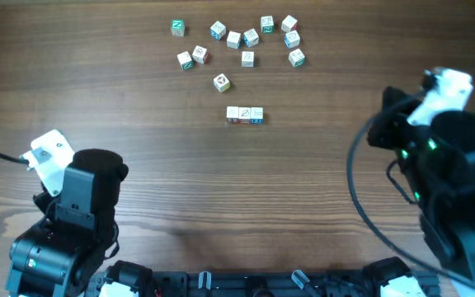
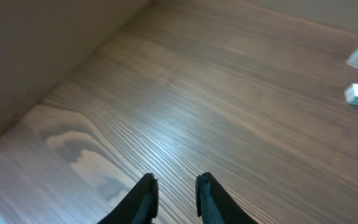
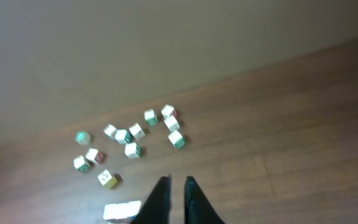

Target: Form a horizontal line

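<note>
Row of cubes (image 1: pixel 244 115) sits just left of the right gripper (image 3: pixel 177 181), whose fingers stand slightly parted, empty. Fingers of the left gripper (image 2: pixel 176 180), also parted, grasp nothing.

Coloured marks on the loose cubes (image 1: pixel 234 39) and the horizontal line (image 1: pixel 244 115) are too small to read.

This looks like a robotics lab bench. Two black machines, the left arm (image 1: pixel 77 214) and the right arm (image 1: pixel 456 181), stand at one edge of a wood-grain table (image 1: pixel 138 140), and a black cable (image 1: pixel 350 177) loops beside the right one. Far ahead of the right fingers (image 3: pixel 160 202) rises a plain beige wall (image 3: pixel 166 50). Between fingers and wall lie small lettered cubes (image 3: pixel 132 149), loosely scattered.
</note>
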